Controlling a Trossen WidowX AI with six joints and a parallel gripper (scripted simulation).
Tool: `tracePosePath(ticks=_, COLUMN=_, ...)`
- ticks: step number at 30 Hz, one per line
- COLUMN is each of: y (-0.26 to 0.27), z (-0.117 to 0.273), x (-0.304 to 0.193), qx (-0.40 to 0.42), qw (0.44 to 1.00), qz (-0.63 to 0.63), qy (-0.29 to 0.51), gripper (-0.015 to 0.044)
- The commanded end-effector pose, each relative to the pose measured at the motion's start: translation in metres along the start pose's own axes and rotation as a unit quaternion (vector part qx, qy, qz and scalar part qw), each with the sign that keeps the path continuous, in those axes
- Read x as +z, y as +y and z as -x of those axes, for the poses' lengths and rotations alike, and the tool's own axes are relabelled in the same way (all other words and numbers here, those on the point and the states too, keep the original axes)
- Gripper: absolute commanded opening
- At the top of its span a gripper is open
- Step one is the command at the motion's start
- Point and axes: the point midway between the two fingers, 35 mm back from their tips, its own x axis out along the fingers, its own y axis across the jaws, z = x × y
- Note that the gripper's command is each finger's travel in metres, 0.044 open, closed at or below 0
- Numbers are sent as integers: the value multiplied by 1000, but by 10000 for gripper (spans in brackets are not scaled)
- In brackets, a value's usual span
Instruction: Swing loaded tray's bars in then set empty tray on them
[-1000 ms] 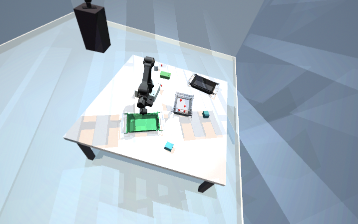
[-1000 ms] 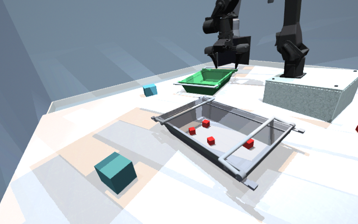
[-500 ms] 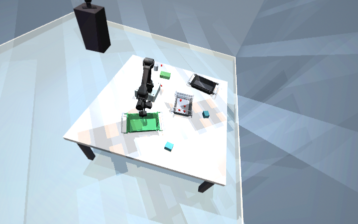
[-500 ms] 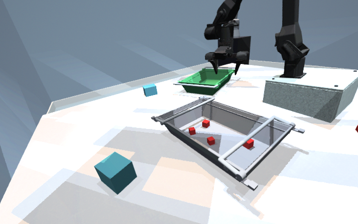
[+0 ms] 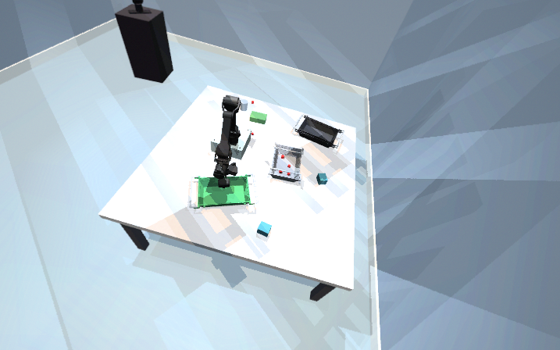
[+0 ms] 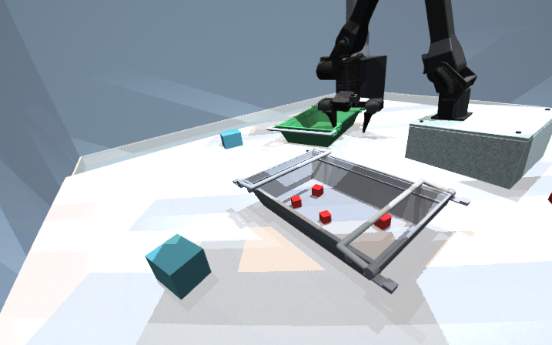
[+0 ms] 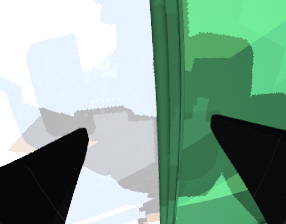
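Green tray (image 5: 223,205) (image 6: 308,135) (image 7: 168,110): empty, on the table, beside the arm's base (image 5: 241,151) (image 6: 466,156); near long rim directly below the claw (image 5: 223,183) (image 6: 349,128) (image 7: 150,126), running between its two fingertips, one outside, one over the interior. Claw: single, spread almost fully, nothing held; contact with the rim not discernible. Grey tray (image 5: 272,162) (image 6: 299,225), red blocks within: both bars swung in.
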Motion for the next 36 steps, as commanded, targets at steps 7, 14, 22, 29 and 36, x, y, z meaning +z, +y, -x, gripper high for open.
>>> tracePosePath(ticks=7, y=0, z=-2, x=0, qx=-1, qw=1000, qz=-1, qy=-1, gripper=323)
tracePosePath(ticks=14, y=0, z=-2, x=0, qx=-1, qw=1000, qz=-1, qy=-1, gripper=228)
tracePosePath(ticks=22, y=0, z=-2, x=0, qx=-1, qw=1000, qz=-1, qy=-1, gripper=175)
tracePosePath(ticks=29, y=0, z=-2, x=0, qx=-1, qw=1000, qz=-1, qy=-1, gripper=128)
tracePosePath(ticks=36, y=0, z=-2, x=0, qx=-1, qw=1000, qz=-1, qy=-1, gripper=81)
